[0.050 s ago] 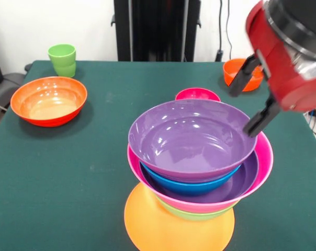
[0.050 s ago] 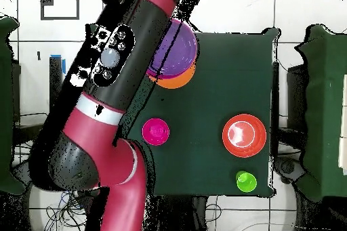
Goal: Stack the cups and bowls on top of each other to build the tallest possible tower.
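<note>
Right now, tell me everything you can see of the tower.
The tower is a stack of glossy plastic bowls near the table's edge. Its base is a large upturned orange bowl; above sit a green rim, a wide pink bowl, a purple, a blue, and a large purple bowl on top, open side up and empty. The gripper hangs open at its rim, fingers apart; contact is unclear.

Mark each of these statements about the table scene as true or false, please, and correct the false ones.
1. The top bowl of the tower is purple. True.
2. The green cup is already on the tower. False: it stands alone on the table, beside the large red-orange bowl.
3. The gripper holds a bowl. False: its fingers are open and empty, next to the purple bowl's rim.
4. A small magenta bowl sits on the table behind the tower. True.
5. The tower's base is orange. True.
</note>
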You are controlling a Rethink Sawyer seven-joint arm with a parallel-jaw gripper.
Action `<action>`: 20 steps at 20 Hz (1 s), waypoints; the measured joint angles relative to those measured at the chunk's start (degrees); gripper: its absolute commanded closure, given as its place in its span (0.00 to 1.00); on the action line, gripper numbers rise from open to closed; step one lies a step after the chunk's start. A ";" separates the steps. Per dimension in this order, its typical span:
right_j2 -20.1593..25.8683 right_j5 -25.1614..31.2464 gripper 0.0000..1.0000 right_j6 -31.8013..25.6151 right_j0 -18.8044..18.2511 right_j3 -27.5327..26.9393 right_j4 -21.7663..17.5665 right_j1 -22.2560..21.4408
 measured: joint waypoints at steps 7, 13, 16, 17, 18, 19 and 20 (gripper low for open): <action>9.18 -3.99 0.00 0.00 8.37 9.64 -6.97 1.23; 15.27 -9.17 0.00 0.00 15.12 16.23 -12.44 2.14; 18.48 -11.57 0.00 0.00 18.14 19.02 -15.62 2.09; 19.61 -12.23 0.00 0.00 19.02 19.90 -16.71 2.02; 20.58 -12.70 0.00 0.00 19.69 20.67 -17.50 1.94; 21.35 -13.06 0.00 0.00 20.20 21.29 -18.17 1.88; 22.35 -13.39 0.00 0.00 20.83 22.12 -19.00 1.78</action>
